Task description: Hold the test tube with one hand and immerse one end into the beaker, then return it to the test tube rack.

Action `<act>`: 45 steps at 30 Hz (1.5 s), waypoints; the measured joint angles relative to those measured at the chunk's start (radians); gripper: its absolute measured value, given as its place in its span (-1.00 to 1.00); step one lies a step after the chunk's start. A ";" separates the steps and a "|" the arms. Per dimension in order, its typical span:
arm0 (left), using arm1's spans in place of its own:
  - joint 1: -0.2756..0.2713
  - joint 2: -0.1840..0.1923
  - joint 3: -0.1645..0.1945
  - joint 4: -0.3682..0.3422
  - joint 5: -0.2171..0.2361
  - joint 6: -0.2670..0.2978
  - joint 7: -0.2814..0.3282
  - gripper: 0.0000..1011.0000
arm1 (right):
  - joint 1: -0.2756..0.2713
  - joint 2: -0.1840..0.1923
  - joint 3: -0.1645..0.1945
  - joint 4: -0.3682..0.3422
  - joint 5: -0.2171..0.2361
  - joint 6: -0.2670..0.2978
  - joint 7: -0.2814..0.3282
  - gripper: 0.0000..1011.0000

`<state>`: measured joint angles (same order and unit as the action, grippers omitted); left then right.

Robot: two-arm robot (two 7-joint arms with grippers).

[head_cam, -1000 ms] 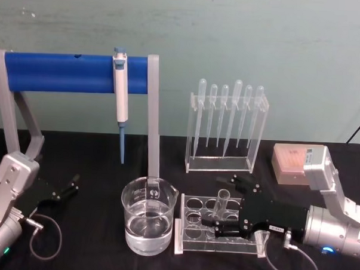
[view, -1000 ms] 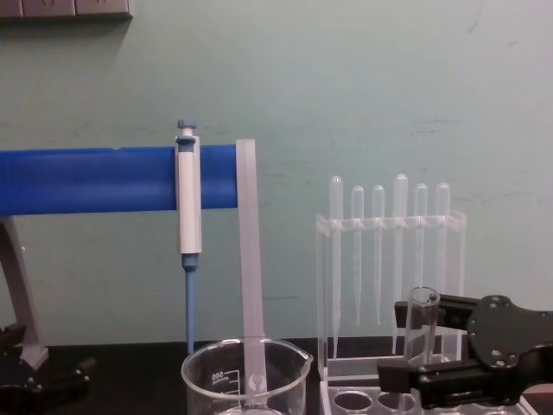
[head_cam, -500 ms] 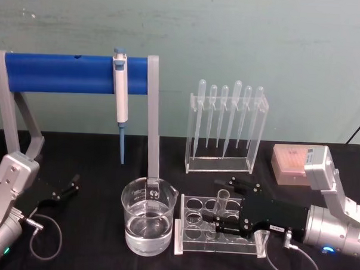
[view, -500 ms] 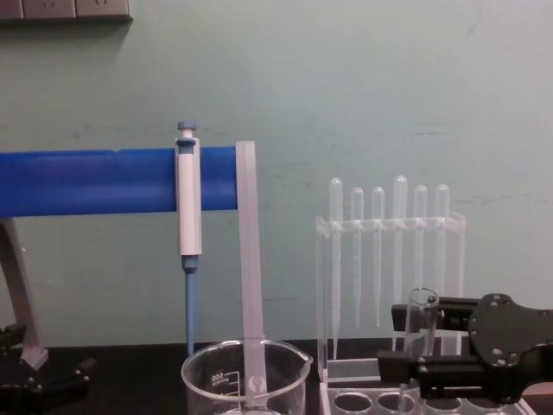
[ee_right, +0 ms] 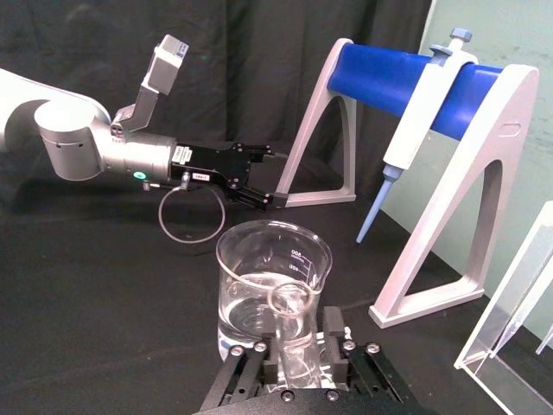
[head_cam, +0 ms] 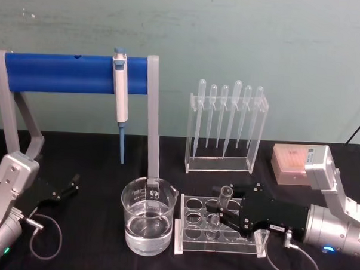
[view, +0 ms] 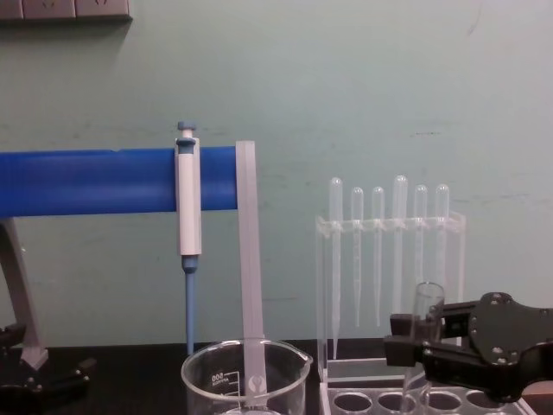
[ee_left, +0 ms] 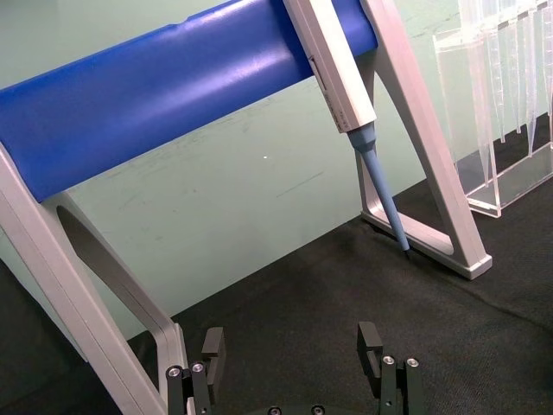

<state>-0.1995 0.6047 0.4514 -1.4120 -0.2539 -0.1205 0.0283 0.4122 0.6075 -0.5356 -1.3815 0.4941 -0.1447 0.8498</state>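
The left gripper (ee_left: 292, 343) is parked at the near left corner of the table (head_cam: 95, 167). Its fingers are spread wide with nothing between them, and it plays no part in the job.

The beaker (head_cam: 148, 217) stands near the front edge around the middle of the table, partly filled with clear liquid. Nothing is in it or over it.

The rack (head_cam: 184, 244) sits just beside the beaker on its right. The tube (view: 429, 301) stands upright in the rack, with its lower end down through one of the middle holes, though I cannot tell which row. Its flared rim rises above the top plate.

The right gripper (head_cam: 219, 203) reaches in level from the right edge of the table and sits around the upper part of the tube, just under the rim. It is closing on the glass.

With the tube in the rack and well apart from the liquid, this looks like the first step, the pickup. The job seems only just begun.

The next move calls for a firm grip on the tube. After that the gripper should lift the tube straight up out of the rack. It should rise clear of the rack so it does not tip the tube or nudge the rack into the beaker.
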 joint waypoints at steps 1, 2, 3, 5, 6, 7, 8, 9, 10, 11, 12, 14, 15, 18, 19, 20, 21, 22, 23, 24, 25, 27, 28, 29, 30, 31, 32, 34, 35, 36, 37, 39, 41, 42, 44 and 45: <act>0.000 0.000 0.000 0.000 0.000 0.000 0.000 0.98 | 0.000 0.000 0.000 0.000 0.000 0.000 0.000 -0.40; 0.000 0.000 0.000 0.000 0.000 0.000 0.000 0.98 | 0.000 0.000 0.000 0.000 0.000 0.000 0.000 -0.44; 0.000 0.000 0.000 0.000 0.000 0.000 0.000 0.98 | 0.000 0.000 0.000 0.000 0.000 -0.001 0.000 -0.50; 0.000 0.000 0.000 0.000 0.000 0.000 0.000 0.98 | 0.000 0.000 0.000 0.000 0.000 -0.001 0.000 -0.55; 0.000 0.000 0.000 0.000 0.000 0.000 0.000 0.98 | 0.000 0.000 0.000 0.000 0.000 -0.001 0.000 -0.55; 0.000 0.000 0.000 0.000 0.000 0.000 0.000 0.98 | 0.000 0.000 0.000 0.000 0.000 -0.001 0.000 -0.55; 0.000 0.000 0.000 0.000 0.000 0.000 0.000 0.98 | 0.000 0.000 0.000 0.000 0.000 -0.001 0.000 -0.55; 0.000 0.000 0.000 0.000 0.000 0.000 0.000 0.98 | 0.000 0.000 0.000 0.000 0.000 -0.001 0.000 -0.55; 0.000 0.000 0.000 0.000 0.000 0.000 0.000 0.98 | 0.000 0.000 0.000 0.000 0.000 -0.001 0.000 -0.55; 0.000 0.000 0.000 0.000 0.000 0.000 0.000 0.98 | 0.000 0.000 0.000 0.000 0.000 -0.001 0.000 -0.55; 0.000 0.000 0.000 0.000 0.000 0.000 0.000 0.98 | 0.000 0.001 0.000 -0.001 0.000 0.000 -0.003 -0.55; 0.000 0.000 0.000 0.000 0.000 0.000 0.000 0.98 | 0.001 0.004 0.002 -0.008 0.000 0.003 -0.011 -0.55; 0.000 0.000 0.000 0.000 0.000 0.000 0.000 0.98 | 0.003 0.005 0.003 -0.010 0.000 0.006 -0.014 -0.55; 0.000 0.000 0.000 0.000 0.000 0.000 0.000 0.98 | 0.010 0.011 0.006 -0.020 0.003 0.025 -0.022 -0.55; 0.000 0.000 0.000 0.000 0.000 0.000 0.000 0.98 | 0.014 0.014 0.007 -0.026 0.009 0.037 -0.024 -0.55; 0.000 0.000 0.000 0.000 0.000 0.000 0.000 0.98 | 0.017 0.015 0.008 -0.030 0.011 0.046 -0.024 -0.55; 0.000 0.000 0.000 0.000 0.000 0.000 0.000 0.98 | 0.025 0.018 0.010 -0.037 0.019 0.064 -0.027 -0.55; 0.000 0.000 0.000 0.000 0.000 0.000 0.000 0.98 | 0.025 0.018 0.010 -0.037 0.019 0.064 -0.027 -0.55; 0.000 0.000 0.000 0.000 0.000 0.000 0.000 0.98 | 0.033 0.021 0.011 -0.046 0.029 0.085 -0.028 -0.55; 0.000 0.000 0.000 0.000 0.000 0.000 0.000 0.98 | 0.038 0.022 0.012 -0.049 0.033 0.095 -0.028 -0.55; 0.000 0.000 0.000 0.000 0.000 0.000 0.000 0.98 | 0.043 0.023 0.012 -0.053 0.039 0.106 -0.028 -0.55; 0.000 0.000 0.000 0.000 0.000 0.000 0.000 0.98 | 0.059 0.026 0.011 -0.063 0.056 0.141 -0.027 -0.55; 0.000 0.000 0.000 0.000 0.000 0.000 0.000 0.98 | 0.066 0.028 0.010 -0.067 0.060 0.152 -0.027 -0.55; 0.000 0.000 0.000 0.000 0.000 0.000 0.000 0.98 | 0.071 0.029 0.009 -0.073 0.064 0.162 -0.026 -0.56; 0.000 0.000 0.000 0.000 0.000 0.000 0.000 0.98 | 0.081 0.033 0.006 -0.084 0.071 0.182 -0.026 -0.55; 0.000 0.000 0.000 0.000 0.000 0.000 0.000 0.98 | 0.086 0.035 0.005 -0.090 0.074 0.191 -0.027 -0.55; 0.000 0.000 0.000 0.000 0.000 0.000 0.000 0.98 | 0.091 0.037 0.005 -0.096 0.079 0.202 -0.029 -0.56; 0.000 0.000 0.000 0.000 0.000 0.000 0.000 0.98 | 0.105 0.043 0.005 -0.110 0.090 0.227 -0.031 -0.55; 0.000 0.000 0.000 0.000 0.000 0.000 0.000 0.98 | 0.110 0.045 0.005 -0.114 0.095 0.235 -0.032 -0.56; 0.000 0.000 0.000 0.000 0.000 0.000 0.000 0.98 | 0.120 0.048 0.004 -0.122 0.102 0.249 -0.034 -0.55; 0.000 0.000 0.000 0.000 0.000 0.000 0.000 0.98 | 0.126 0.049 0.004 -0.125 0.106 0.256 -0.036 -0.55; 0.000 0.000 0.000 0.000 0.000 0.000 0.000 0.98 | 0.136 0.050 0.003 -0.130 0.114 0.269 -0.037 -0.55; 0.000 0.000 0.000 0.000 0.000 0.000 0.000 0.98 | 0.153 0.049 0.002 -0.134 0.126 0.286 -0.039 -0.55; 0.000 0.000 0.000 0.000 0.000 0.000 0.000 0.98 | 0.164 0.046 0.000 -0.135 0.132 0.294 -0.040 -0.55; 0.000 0.000 0.000 0.000 0.000 0.000 0.000 0.98 | 0.185 0.040 -0.006 -0.135 0.138 0.302 -0.043 -0.55; 0.000 0.000 0.000 0.000 0.000 0.000 0.000 0.98 | 0.193 0.036 -0.009 -0.134 0.139 0.304 -0.043 -0.55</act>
<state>-0.1995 0.6047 0.4514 -1.4120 -0.2539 -0.1205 0.0283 0.6055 0.6440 -0.5444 -1.5151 0.6330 0.1593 0.8069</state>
